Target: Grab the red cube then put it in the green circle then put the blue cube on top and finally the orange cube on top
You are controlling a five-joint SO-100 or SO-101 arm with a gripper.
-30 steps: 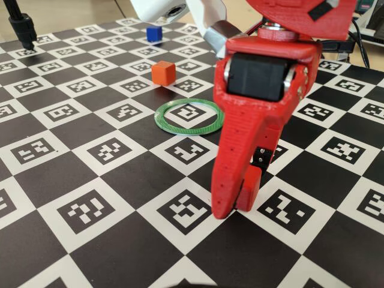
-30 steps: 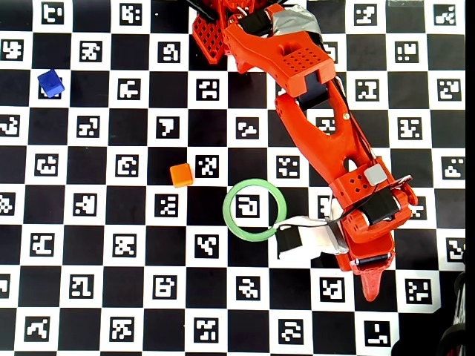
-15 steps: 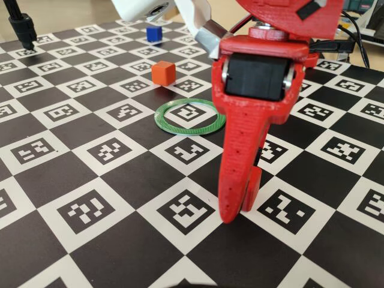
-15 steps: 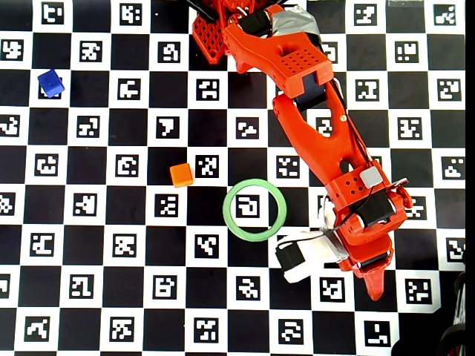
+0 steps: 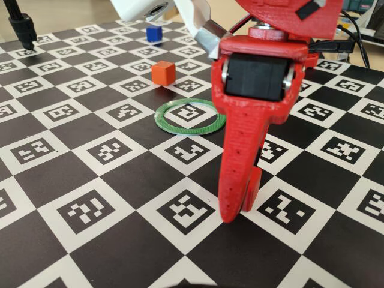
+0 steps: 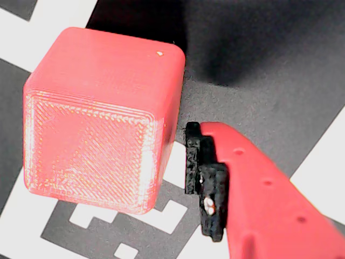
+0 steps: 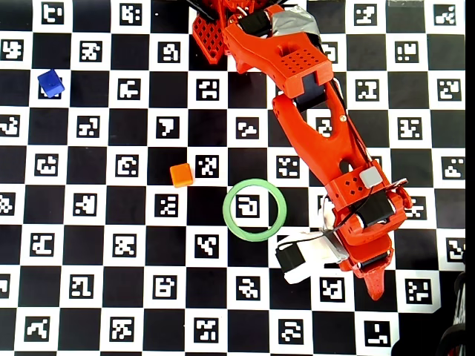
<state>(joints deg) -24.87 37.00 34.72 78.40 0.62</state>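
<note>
The red cube (image 6: pixel 102 118) fills the left of the wrist view and rests on the marker board. One red finger (image 6: pixel 259 189) with a black pad (image 6: pixel 195 162) stands just right of it, with a thin gap between; the other finger is out of frame. My gripper (image 5: pixel 240 210) points down with its tips at the board and hides the cube in the fixed view. It also covers the cube in the overhead view (image 7: pixel 375 285). The green circle (image 5: pixel 189 117) (image 7: pixel 254 210) lies empty. The orange cube (image 5: pixel 162 72) (image 7: pixel 181 175) and the blue cube (image 5: pixel 154 33) (image 7: pixel 50 82) sit apart from it.
The checkered marker board (image 7: pixel 89 245) covers the table. A black stand (image 5: pixel 23 30) is at the far left corner. Cables (image 5: pixel 357 36) lie at the far right. The taped white wrist camera (image 7: pixel 306 252) sticks out beside the gripper, near the ring.
</note>
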